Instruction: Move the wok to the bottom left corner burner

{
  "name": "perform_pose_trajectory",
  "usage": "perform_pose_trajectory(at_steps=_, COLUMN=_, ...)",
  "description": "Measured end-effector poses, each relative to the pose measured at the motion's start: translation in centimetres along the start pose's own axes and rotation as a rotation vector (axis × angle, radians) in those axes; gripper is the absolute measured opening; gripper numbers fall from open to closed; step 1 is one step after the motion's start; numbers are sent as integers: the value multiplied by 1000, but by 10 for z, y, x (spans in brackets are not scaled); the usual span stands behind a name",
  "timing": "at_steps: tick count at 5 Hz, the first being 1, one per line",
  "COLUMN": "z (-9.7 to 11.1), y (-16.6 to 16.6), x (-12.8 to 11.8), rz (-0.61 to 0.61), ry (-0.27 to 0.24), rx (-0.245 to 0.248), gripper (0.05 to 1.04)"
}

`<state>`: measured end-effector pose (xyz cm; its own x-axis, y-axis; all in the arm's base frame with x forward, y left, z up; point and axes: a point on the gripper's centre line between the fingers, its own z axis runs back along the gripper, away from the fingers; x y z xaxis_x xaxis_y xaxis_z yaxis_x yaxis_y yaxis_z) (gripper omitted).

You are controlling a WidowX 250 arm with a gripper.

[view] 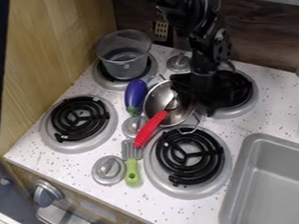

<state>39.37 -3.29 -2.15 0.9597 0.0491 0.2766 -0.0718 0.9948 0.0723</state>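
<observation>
Because a red-handled utensil leans over the rim of the wok, which sits mid-stove beside the gripper, any tilt could tip it out. The eggplant, just beside the wok, could be shoved along on the way to the left front burner, or snag a wire handle. Whether the gripper is open or closed, I cannot tell. Counted: four burners, three small grey lids, one wok, one clear pot, one eggplant, one red-handled utensil, one green-handled spatula, one sink.
</observation>
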Motion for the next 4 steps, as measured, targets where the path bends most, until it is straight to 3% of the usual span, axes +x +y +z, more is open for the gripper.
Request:
perform_pose_trajectory(at_steps=1, z=-5, y=-1, x=-2, rz=-20, ry=7, rx=-6, gripper=364)
perform_pose_trajectory(at_steps=2, z=-5, y=0, x=-2, rz=-29, ry=3, rx=6, gripper=162)
perform_pose_trajectory(at_steps=3, z=-4, y=-1, x=-1, rz=-56, ry=-2, rx=17, gripper=97)
perform_pose_trajectory(at_steps=4, z=-3, y=-2, x=-4, rz=-96, ry=3, rx=58, gripper=89)
